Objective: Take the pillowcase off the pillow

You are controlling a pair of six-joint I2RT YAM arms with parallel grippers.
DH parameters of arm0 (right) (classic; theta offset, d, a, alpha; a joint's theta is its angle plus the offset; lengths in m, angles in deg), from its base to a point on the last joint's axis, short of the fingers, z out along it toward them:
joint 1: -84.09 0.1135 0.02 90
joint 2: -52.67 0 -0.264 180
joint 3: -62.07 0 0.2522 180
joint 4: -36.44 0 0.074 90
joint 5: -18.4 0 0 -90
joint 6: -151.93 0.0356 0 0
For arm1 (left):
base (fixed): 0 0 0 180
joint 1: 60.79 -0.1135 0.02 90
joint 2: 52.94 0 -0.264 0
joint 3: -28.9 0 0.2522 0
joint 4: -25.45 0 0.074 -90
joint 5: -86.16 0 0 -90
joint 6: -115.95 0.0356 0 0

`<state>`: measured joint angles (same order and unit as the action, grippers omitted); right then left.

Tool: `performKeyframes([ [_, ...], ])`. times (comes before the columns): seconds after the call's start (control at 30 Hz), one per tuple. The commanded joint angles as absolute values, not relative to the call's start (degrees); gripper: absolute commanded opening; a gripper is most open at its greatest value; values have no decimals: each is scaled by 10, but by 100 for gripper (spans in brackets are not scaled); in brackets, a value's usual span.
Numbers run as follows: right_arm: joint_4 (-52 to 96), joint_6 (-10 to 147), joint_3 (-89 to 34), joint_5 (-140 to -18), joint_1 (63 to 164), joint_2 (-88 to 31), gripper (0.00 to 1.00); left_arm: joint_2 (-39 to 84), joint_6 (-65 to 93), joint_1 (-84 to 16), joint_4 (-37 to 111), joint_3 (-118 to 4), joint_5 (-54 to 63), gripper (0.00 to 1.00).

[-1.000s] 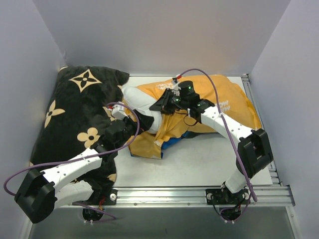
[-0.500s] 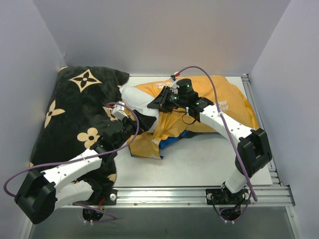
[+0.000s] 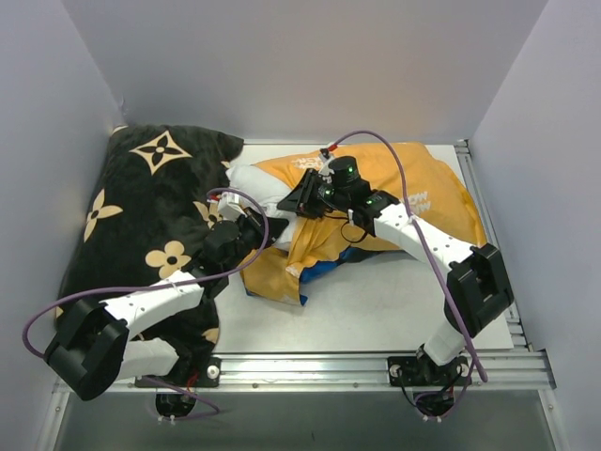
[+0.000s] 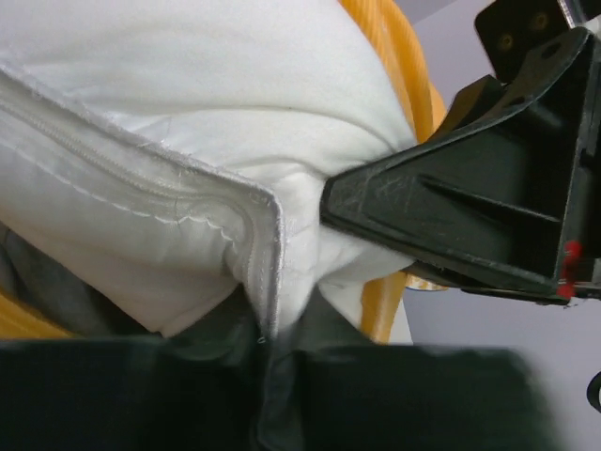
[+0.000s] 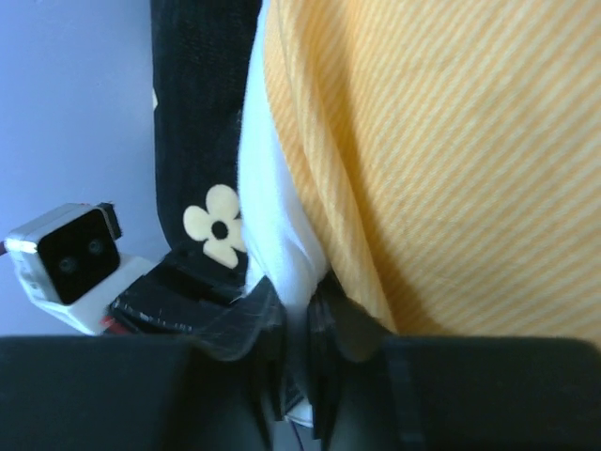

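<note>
Black left gripper (image 4: 268,352) and right gripper (image 5: 296,376) each clamp the bare end of the plump white pillow (image 3: 254,180). We see its long axis run left-right across the grey metal table (image 3: 376,301), bare end pointing left at the black flowered cushion (image 3: 141,216); the orange-yellow fabric pillowcase (image 3: 441,188) sheathes the rest.

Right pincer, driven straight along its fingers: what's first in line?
The white pillow: the right pincer is shut on its fabric. Beyond that, probably the black cushion, though depth is unclear.
</note>
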<state>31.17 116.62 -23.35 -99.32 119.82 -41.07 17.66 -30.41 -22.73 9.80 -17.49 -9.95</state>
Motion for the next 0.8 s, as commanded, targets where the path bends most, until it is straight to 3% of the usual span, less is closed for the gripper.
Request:
performKeyframes([
  [0.0,336,1146,-271,-1043,1225,-369,22,193,-315,-235,68,-196,-79,0],
  [0.1,203,1057,-322,-968,1225,-349,56,182,-316,-240,106,-198,-88,0],
  [0.2,113,1000,-338,-870,1221,-308,72,166,-309,-240,169,-217,-118,0],
  [0.37,5,971,-291,-762,1151,-211,76,150,-298,-239,262,-271,-161,0],
  [0.47,-12,973,-219,-783,1072,-173,67,144,-292,-239,319,-300,-183,0],
  [0.53,-19,964,-192,-801,1030,-169,67,141,-285,-240,336,-310,-185,0],
  [0.77,-22,959,-284,-798,1016,-291,65,142,-270,-239,366,-340,-177,0],
])
